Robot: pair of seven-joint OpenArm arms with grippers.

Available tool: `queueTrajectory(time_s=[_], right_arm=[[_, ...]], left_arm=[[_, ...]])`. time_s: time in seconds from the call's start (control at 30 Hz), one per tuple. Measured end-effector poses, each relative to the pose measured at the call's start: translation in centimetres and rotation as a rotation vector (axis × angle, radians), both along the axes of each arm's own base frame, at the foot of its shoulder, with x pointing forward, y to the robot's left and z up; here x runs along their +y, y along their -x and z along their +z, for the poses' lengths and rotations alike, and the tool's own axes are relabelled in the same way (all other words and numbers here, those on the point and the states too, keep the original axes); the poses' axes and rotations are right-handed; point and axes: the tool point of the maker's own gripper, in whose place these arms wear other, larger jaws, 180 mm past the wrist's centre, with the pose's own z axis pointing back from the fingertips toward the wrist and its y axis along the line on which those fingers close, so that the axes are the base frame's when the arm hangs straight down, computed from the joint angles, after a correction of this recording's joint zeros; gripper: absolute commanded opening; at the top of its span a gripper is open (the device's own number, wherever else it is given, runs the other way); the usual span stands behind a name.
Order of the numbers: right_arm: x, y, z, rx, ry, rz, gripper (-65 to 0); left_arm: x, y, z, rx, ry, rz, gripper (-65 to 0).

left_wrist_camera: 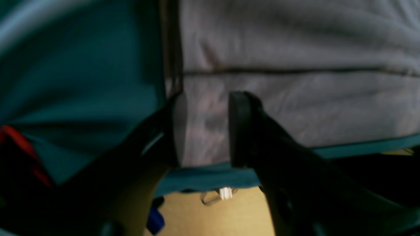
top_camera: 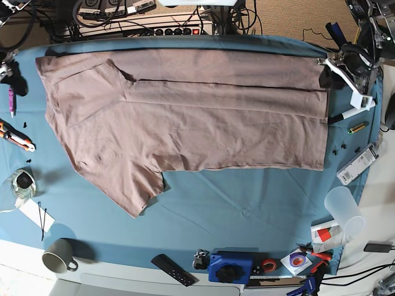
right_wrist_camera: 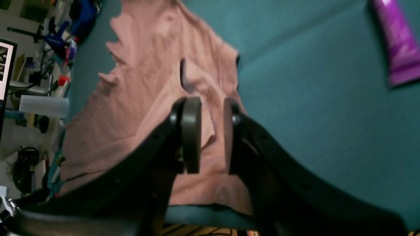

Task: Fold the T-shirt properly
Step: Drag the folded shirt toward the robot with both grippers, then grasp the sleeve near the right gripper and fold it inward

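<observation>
The pink-beige T-shirt (top_camera: pixel 185 123) lies spread on the teal table cloth (top_camera: pixel 247 203). Its hem is at the right, one sleeve sticks out at the lower left, and a long crease runs near its far edge. My left gripper (top_camera: pixel 331 62) sits at the shirt's far right hem corner. In the left wrist view it (left_wrist_camera: pixel 206 129) is open, with the shirt's corner (left_wrist_camera: pixel 295 98) showing between the fingers. My right gripper (right_wrist_camera: pixel 211 136) is open above the shirt (right_wrist_camera: pixel 147 98) near the table edge. In the base view it is almost wholly off the left edge.
A purple tube (right_wrist_camera: pixel 397 42) lies on the cloth. Along the front edge are a grey mug (top_camera: pixel 58 256), a black remote (top_camera: pixel 174 269), a blue box (top_camera: pixel 231 266) and a translucent cup (top_camera: pixel 344 209). Orange-handled cutters (top_camera: pixel 15 135) lie at the left.
</observation>
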Motion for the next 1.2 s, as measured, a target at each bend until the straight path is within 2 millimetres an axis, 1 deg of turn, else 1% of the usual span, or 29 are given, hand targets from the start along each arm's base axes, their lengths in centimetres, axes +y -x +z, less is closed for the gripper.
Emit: queueTrajectory(time_s=[0.1, 0.2, 0.37, 0.43, 0.47, 0.5, 0.57, 0.63, 0.7, 0.77, 0.83, 0.9, 0.97, 1.03, 1.1, 1.2], right_arm=[[-0.4, -0.7, 1.3, -0.057, 0.005, -0.016, -52.1], [-0.5, -2.1, 2.4, -0.111, 0.006, -0.021, -52.1], [-0.5, -5.4, 5.0, -0.221, 0.013, -0.014, -52.1], [-0.3, -6.9, 5.4, -0.216, 0.039, 0.007, -52.1], [-0.1, -7.7, 5.2, -0.205, 0.052, 0.020, -52.1], [0.4, -8.4, 4.7, -0.174, 0.068, 0.041, -52.1], [1.5, -9.6, 2.7, -0.067, 0.118, 0.097, -52.1], [2.3, -11.2, 1.5, -0.015, 0.178, 0.129, -52.1], [2.7, -13.3, 1.4, -0.020, 0.252, 0.141, -52.1], [3.0, -15.3, 1.7, -0.035, 0.330, 0.150, -52.1], [3.5, -16.9, 1.7, -0.020, 0.414, 0.179, -52.1], [3.5, -18.6, 2.1, -0.018, 0.477, 0.169, -52.1], [3.3, -20.2, 2.9, -0.037, 0.526, 0.145, -52.1], [3.0, -21.3, 2.7, -0.019, 0.564, 0.138, -52.1], [3.1, -22.1, 1.5, 0.008, 0.548, 0.135, -52.1], [3.8, -22.5, -1.4, 0.091, 0.492, 0.171, -52.1]], left_arm=[[-0.3, -1.6, 2.3, -0.120, -0.019, -0.003, -42.9], [-0.7, -2.9, 4.2, -0.224, -0.016, 0.005, -43.1], [-0.9, -3.1, 4.5, -0.235, -0.013, 0.004, -43.1], [-0.8, -3.4, 4.7, -0.245, -0.013, 0.004, -44.7], [-0.8, -3.6, 4.8, -0.251, -0.014, 0.004, -46.2], [-0.8, -3.8, 4.9, -0.256, -0.019, 0.005, -47.8], [-0.4, -4.2, 4.9, -0.259, -0.049, 0.009, -48.7], [0.1, -4.7, 4.8, -0.259, -0.075, 0.018, -48.7], [0.4, -5.2, 4.3, -0.249, -0.080, 0.049, -48.7], [0.1, -5.4, 3.5, -0.229, -0.089, 0.049, -48.7], [-0.7, -5.5, 2.5, -0.199, -0.087, 0.036, -48.7], [-2.0, -5.6, 1.8, -0.182, -0.082, -0.001, -48.7], [-3.3, -5.9, 1.6, -0.186, -0.076, -0.041, -48.7], [-4.4, -6.3, 1.6, -0.194, -0.077, -0.073, -48.7], [-5.0, -6.5, 1.5, -0.193, -0.091, -0.097, -48.7], [-6.1, -6.4, 1.2, -0.186, -0.083, -0.126, -48.7]])
